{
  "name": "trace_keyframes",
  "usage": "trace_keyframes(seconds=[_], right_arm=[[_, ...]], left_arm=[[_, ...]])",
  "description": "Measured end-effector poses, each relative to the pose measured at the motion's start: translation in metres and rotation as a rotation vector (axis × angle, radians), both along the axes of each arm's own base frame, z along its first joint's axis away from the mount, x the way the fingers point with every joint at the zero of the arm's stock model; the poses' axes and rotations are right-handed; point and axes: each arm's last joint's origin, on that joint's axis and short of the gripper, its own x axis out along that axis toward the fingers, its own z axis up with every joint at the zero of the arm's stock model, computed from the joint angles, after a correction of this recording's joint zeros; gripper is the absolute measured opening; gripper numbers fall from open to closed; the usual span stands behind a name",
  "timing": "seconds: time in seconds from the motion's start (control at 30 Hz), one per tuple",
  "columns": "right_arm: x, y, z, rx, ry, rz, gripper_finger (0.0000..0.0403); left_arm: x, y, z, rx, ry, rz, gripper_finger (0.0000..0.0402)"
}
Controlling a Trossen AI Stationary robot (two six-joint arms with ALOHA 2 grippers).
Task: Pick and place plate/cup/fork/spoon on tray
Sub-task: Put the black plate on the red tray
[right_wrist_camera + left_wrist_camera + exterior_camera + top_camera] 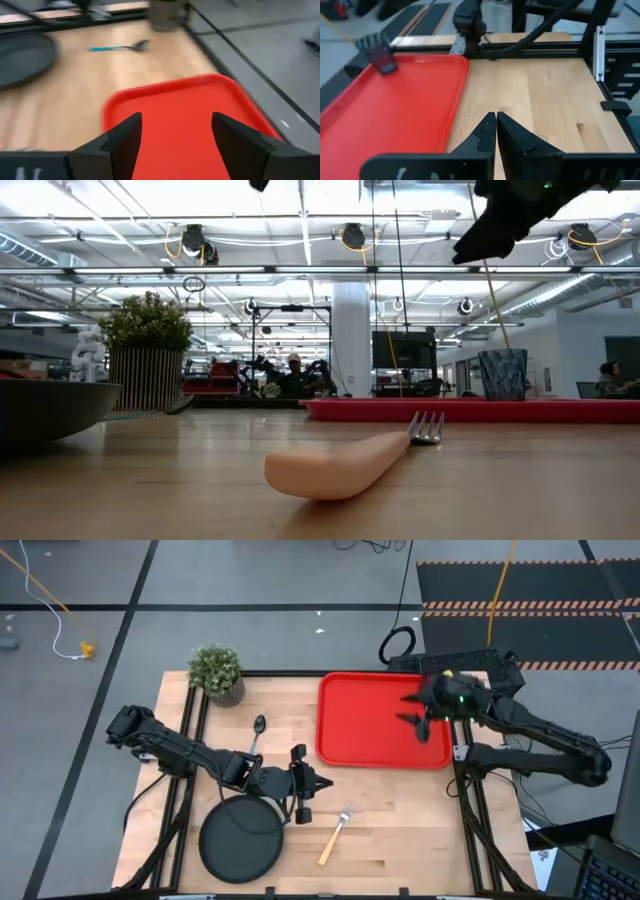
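Above the tray (375, 725), the right tool (417, 722) hangs open and empty, so the fork (334, 836) seems the next pick.

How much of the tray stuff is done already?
Done: the cup sits on the tray. In hand: nothing; the right jaws are open over the tray, the left jaws shut beside the plate. Left: plate, fork and spoon lie on the table.
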Motion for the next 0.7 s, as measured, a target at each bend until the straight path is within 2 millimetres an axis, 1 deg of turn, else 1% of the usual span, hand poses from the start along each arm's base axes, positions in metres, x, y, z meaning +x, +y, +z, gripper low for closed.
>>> trace_keyframes(seconds=[0.13,0.23,0.33,0.47,0.53,0.6,0.7], right_arm=[[0.003,0.023,-0.017,-0.003,-0.037,0.152,0.0231],[0.008,0.038,-0.031,0.002,-0.077,0.253,0.0231],[0.013,0.051,-0.046,-0.009,-0.093,0.350,0.0231],[0.017,0.063,-0.064,-0.035,-0.108,0.436,0.0231],[0.019,0.065,-0.064,-0.084,-0.130,0.470,0.0231],[0.022,0.067,-0.064,-0.098,-0.145,0.480,0.0231],[0.025,0.067,-0.064,-0.105,-0.146,0.469,0.0231]], left_arm=[[-0.005,-0.002,-0.007,-0.051,0.070,0.030,0.0019],[-0.012,-0.008,-0.014,-0.074,0.150,0.056,0.0019],[-0.022,-0.016,-0.021,-0.099,0.220,0.089,0.0019],[-0.036,-0.032,-0.028,-0.165,0.295,0.111,0.0019],[-0.043,-0.041,-0.030,-0.214,0.331,0.107,0.0019],[-0.052,-0.053,-0.032,-0.270,0.375,0.098,0.0021],[-0.065,-0.071,-0.035,-0.370,0.412,0.108,0.0039]])
